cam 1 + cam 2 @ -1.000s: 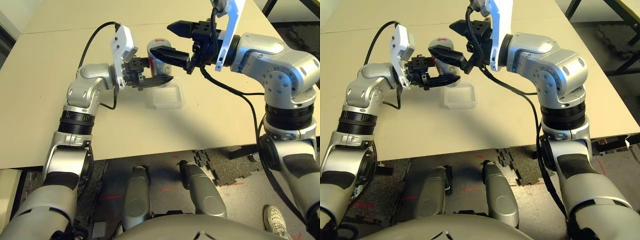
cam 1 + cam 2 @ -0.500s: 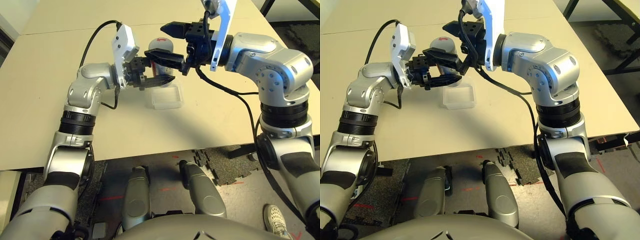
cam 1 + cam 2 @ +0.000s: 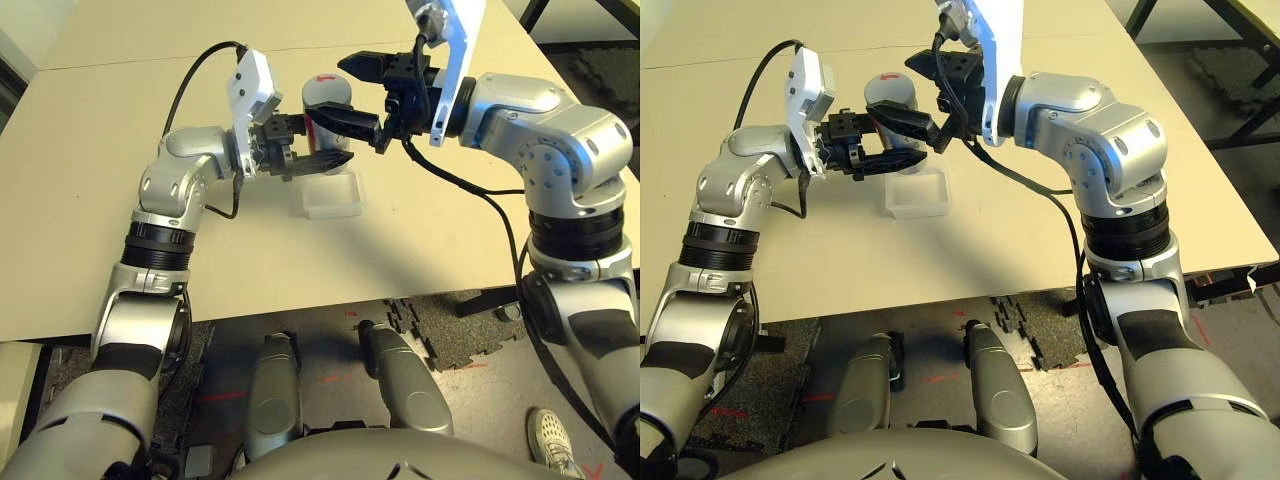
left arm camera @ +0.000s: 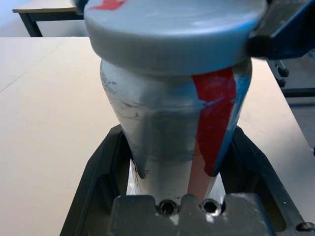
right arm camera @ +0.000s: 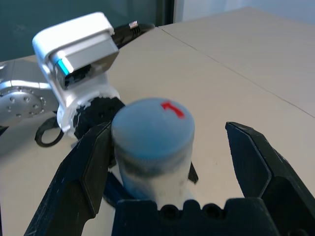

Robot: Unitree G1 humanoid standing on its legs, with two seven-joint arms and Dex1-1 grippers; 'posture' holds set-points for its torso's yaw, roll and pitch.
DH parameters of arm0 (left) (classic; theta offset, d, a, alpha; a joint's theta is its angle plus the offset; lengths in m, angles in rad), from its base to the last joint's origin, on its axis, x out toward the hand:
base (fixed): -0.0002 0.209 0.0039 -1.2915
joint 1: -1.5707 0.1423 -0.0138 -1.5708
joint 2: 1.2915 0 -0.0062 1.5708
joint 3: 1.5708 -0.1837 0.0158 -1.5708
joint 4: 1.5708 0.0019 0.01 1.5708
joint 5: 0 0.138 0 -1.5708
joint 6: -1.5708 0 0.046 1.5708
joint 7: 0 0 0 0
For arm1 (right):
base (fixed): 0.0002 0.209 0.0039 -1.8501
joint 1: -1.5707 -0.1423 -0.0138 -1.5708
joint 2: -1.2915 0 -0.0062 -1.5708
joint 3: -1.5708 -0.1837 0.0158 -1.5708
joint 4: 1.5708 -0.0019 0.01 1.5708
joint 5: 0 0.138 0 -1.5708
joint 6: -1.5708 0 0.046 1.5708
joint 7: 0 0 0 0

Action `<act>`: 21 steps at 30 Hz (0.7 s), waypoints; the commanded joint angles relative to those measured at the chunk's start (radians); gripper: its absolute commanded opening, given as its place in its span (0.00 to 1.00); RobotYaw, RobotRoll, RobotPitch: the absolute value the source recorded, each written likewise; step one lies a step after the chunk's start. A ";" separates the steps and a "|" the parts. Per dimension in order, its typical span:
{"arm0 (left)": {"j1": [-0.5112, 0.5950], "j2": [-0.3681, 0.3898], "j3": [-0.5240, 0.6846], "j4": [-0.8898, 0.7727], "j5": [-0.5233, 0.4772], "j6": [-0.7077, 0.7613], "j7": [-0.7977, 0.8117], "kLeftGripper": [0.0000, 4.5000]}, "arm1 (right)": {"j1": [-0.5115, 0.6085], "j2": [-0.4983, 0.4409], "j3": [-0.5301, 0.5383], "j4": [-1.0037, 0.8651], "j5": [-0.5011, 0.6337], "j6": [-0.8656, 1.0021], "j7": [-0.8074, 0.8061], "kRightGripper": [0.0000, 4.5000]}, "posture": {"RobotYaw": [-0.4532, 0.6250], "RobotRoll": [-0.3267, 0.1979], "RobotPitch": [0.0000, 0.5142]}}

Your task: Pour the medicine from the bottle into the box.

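- Bottle (image 3: 328, 108), head views: standing upright just behind the box (image 3: 332, 195), which is lying on the table (image 3: 90, 200). The left gripper (image 3: 318, 145) is clamping the bottle's lower body between its fingers. The right gripper (image 3: 345, 92) is hanging at the level of the bottle's cap (image 3: 325, 88), fingers spread wide, one on each side of it.
- Bottle (image 4: 172, 118), left wrist view: sitting deep between the left gripper's own fingers (image 4: 98, 182), red label stripe facing the camera, grey cap (image 4: 172, 29) still on.
- Bottle (image 5: 152, 147), right wrist view: cap (image 5: 153, 127) with its red mark lying between the right gripper's wide-open fingers (image 5: 91, 172), nearer one finger than the other.
- Risk, judged: the cap is sitting off-centre in the right gripper, so a closing grip may push the bottle sideways in the left gripper, or slip off the cap. Tipping the bottle over the box before the cap is off would pour nothing.
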 commanded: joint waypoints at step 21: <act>-0.032 0.000 -0.005 0.092 0.010 -0.061 -0.039 0.62 | 0.040 -0.071 -0.131 -0.151 0.189 0.163 -0.046 1.00 | 0.38 0.62 0.36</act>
